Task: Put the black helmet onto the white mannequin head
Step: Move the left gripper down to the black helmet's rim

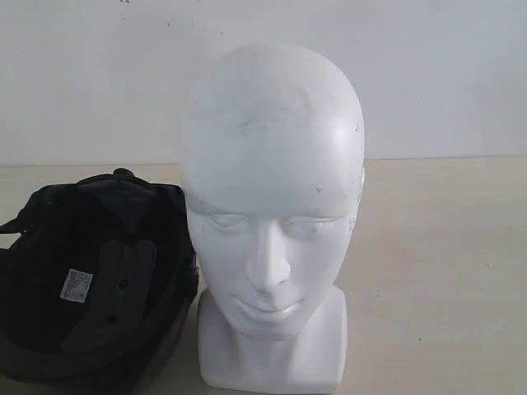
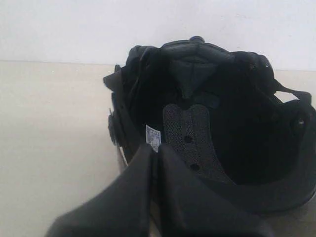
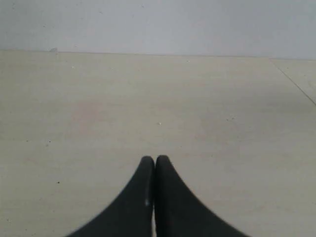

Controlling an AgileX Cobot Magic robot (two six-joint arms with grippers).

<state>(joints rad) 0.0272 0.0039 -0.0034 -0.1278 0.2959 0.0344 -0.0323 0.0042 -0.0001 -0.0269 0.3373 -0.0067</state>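
Two tools are in view, both clenched on nothing. The black helmet [image 1: 49,247] lies on the counter [image 1: 445,263] with its shell down. Its open side faces up and tips away from the far edge, so the padded lining and the white label [image 1: 76,285] are shown. The middle pad strip runs from the far edge toward the near side. The white mannequin head [image 1: 272,206] stands upright just beside it, well before the far edge, with its face turned away from that edge.

The left tool [image 2: 154,148] is low and points at the helmet's near rim, by the label. I cannot tell if it touches. The right tool [image 3: 155,159] is level over bare counter and points to the far edge.
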